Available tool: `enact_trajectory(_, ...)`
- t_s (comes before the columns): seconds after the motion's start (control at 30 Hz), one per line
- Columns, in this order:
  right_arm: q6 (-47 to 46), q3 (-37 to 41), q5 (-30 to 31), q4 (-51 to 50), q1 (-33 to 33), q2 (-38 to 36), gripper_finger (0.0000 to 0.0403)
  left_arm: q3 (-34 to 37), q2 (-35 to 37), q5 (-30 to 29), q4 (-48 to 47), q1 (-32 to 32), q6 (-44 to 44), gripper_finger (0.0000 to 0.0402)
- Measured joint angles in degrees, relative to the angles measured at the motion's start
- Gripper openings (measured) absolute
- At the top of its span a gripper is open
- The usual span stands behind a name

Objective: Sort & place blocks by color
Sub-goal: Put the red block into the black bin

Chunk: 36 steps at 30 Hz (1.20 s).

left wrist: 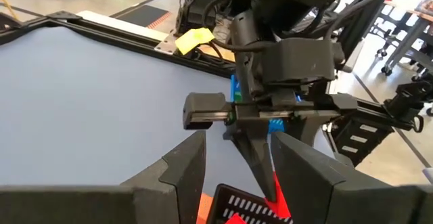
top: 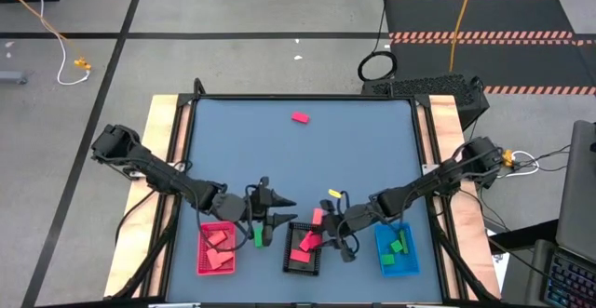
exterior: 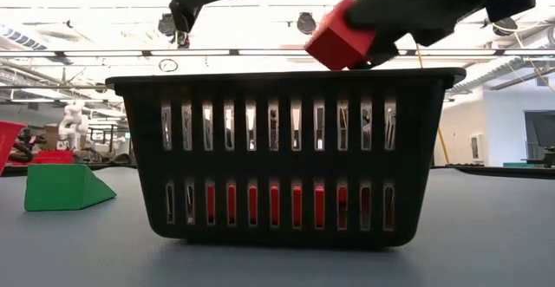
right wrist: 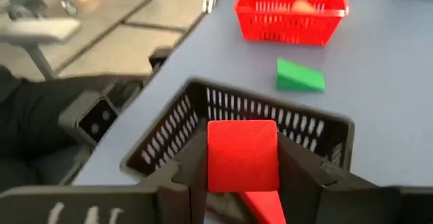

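A red block (right wrist: 242, 155) was pinched by the right tool (right wrist: 242, 166) above the black tray (right wrist: 318, 126). The left tool (top: 270, 207) was held spread beside a green wedge (top: 258, 237).

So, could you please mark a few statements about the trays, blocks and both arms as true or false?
1. The right gripper holds a red block above the black tray. True.
2. A green wedge lies inside the red tray. False: it lies on the table between the red and black trays.
3. The blue tray holds green blocks. True.
4. The left gripper holds a pink block. False: its fingers are empty.
5. One pink-red block lies alone, far from the trays. True.
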<state>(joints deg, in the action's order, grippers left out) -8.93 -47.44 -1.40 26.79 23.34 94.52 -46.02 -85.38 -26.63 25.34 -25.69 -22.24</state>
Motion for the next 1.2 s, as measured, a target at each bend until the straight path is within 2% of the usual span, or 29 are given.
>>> enact_trajectory(0.23, 0.63, 0.00, 1.53, 2.79, -0.51, 1.25, 0.0251, 0.00, 0.00, -0.89, -0.33, 2.24, 0.65, 0.0168)
enact_trajectory(0.4, 0.63, 0.00, 2.96, 2.65, -1.17, 1.23, 0.0300, 0.00, 0.00, -1.55, -0.42, 5.50, 0.16, 0.0168)
enact_trajectory(0.57, 2.16, 0.00, 2.96, 2.01, -1.96, 1.21, 0.0311, -0.42, -0.02, -1.04, -5.87, 10.95, -0.02, 0.0169)
enact_trajectory(0.73, 2.56, 0.00, 3.12, 1.91, -3.67, 1.21, 0.0312, -7.54, -0.39, 7.79, -25.99, 20.09, -2.92, 0.0170)
enact_trajectory(0.83, 2.99, 0.00, 3.09, 1.33, -4.64, 1.21, 0.0312, -13.79, -0.92, 8.80, -40.55, 24.50, 3.03, 0.0177)
enact_trajectory(0.97, 4.43, 0.00, 3.11, -0.07, -5.86, 1.21, 0.0313, -22.86, -0.76, 10.15, -51.44, 31.34, 12.63, 0.0194)
enact_trajectory(1.1, 5.13, 0.00, 3.11, -1.54, -7.13, 1.21, 0.0313, -29.25, -0.79, 24.67, -56.53, 41.95, 18.28, 0.0219)
enact_trajectory(1.2, 5.31, 0.00, 3.09, -2.86, -8.07, 1.21, 0.0313, -30.38, -0.79, 32.08, -56.65, 48.76, 22.59, 0.0234)
